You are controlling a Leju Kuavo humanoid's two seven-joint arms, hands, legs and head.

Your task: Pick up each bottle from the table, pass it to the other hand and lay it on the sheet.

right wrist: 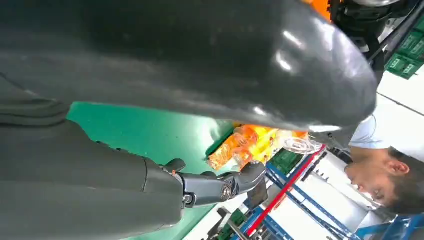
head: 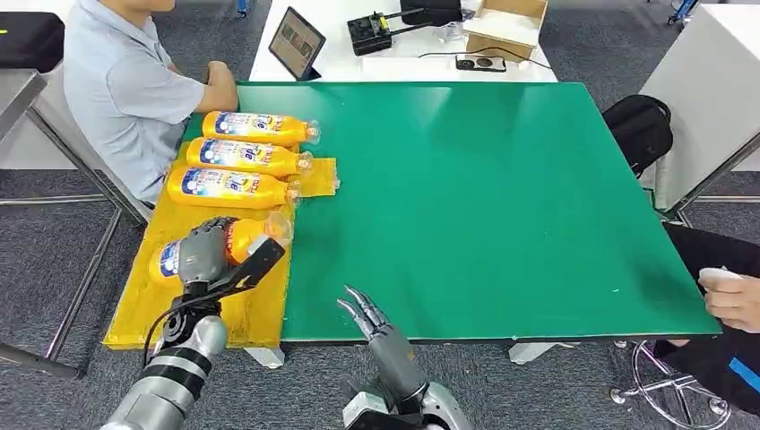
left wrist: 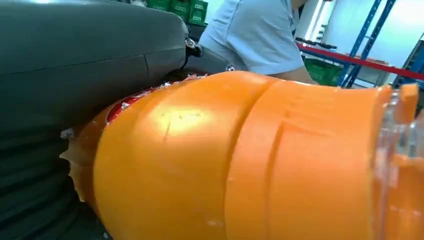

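- Now the left hand (head: 208, 253) grips an orange bottle (head: 244, 240) around its body, over the near part of the yellow sheet (head: 260, 309); whether the bottle touches the sheet I cannot tell.
- Up close in the left wrist view, the bottle's orange shoulder (left wrist: 240, 160) sits against the grey hand (left wrist: 70, 75), with the clear cap end at the picture's far side.
- Held this way, the bottle lies roughly on its side, its clear cap end pointing toward the green table (head: 484, 206) and its labelled base toward the outer edge of the sheet.
- Three more bottles lie on the sheet farther away, side by side and close together, caps toward the table: the nearest (head: 228, 186), the middle one (head: 242, 157) and the farthest (head: 255, 127).
- At the near edge of the green table the right hand (head: 369, 315) holds nothing; its fingers are straight and slightly apart, pointing up over the table edge.
- From the right wrist view, a dark finger (right wrist: 220, 184) stretches out over the green surface, with the orange bottles beyond it.
- Beside the sheet's far end sits a person in a light blue shirt (head: 121, 85), and another person's hand (head: 735, 296) rests by the table's right edge.
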